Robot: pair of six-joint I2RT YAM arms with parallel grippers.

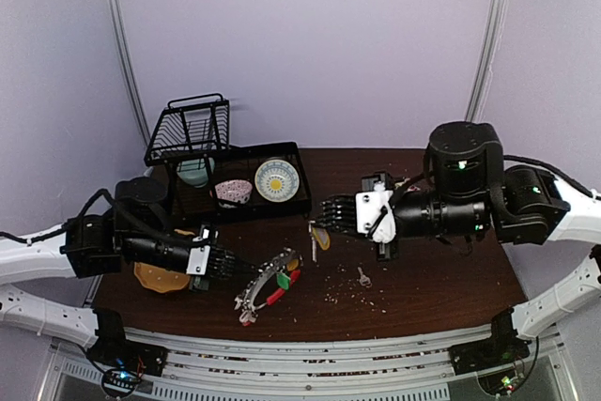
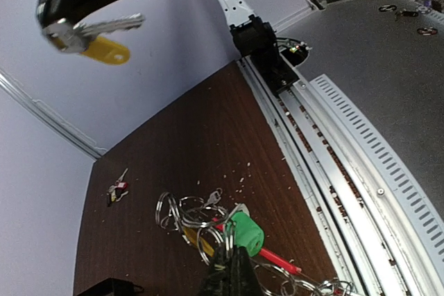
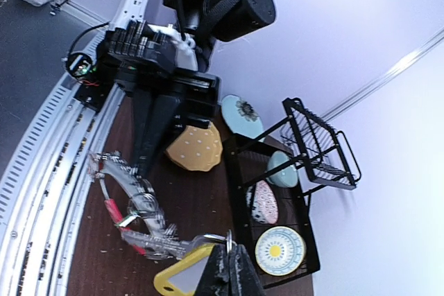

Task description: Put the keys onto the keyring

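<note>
Nearest, my left claw (image 1: 233,271) clenches the keyring (image 1: 270,288) by the table's (image 1: 441,269) front edge. Beyond, my right claw (image 1: 322,223) pinches a yellow-tagged key (image 1: 320,238) (well apart from the ring); pressed ringward, it may twist or drop.

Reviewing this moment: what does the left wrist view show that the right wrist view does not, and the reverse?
Only left wrist: a small loose key with a red tag lying apart on the table, and the right tool from outside, shut on the yellow-tagged key. Only right wrist: the black dish rack holding a patterned plate, a yellow dotted dish, and the left tool from outside, shut on the keyring. Both: the keyring, the yellow-tagged key and the table.
</note>
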